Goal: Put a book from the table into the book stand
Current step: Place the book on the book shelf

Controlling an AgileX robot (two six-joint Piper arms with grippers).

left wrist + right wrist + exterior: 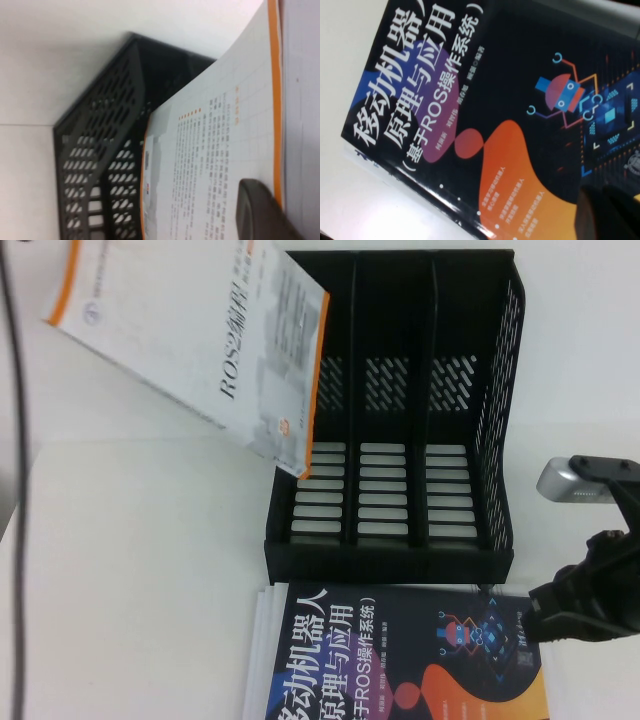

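On the white worktop (140,570) we saw the black plastic book stand (390,440), a boxy rack with three upright slots, a base cut with rounded bars and perforated side walls. The book (210,350), a large white paperback with a thin orange edge strip and black "ROS2" lettering, hung tilted above the stand's left side, its lower corner still above the leftmost slot while most of the cover stuck out up and to the left. In the left wrist view the smooth printed cover (225,150) curved slightly, and one dark, rounded finger (260,210) of the left claw (272,220) lay pressed flat on it, so we took that claw to be clamped on the book; the same view showed the stand's perforated wall (100,165) just beside the book's edge.

The right claw (560,605), matte black, hovered at the near right of the worktop over the corner of a glossy dark navy book (400,660) lying flat in front of the stand, on top of other books. We could not tell whether its jaws were apart or together. The right wrist view showed that navy cover (470,115) with white Chinese characters and an orange swirl.
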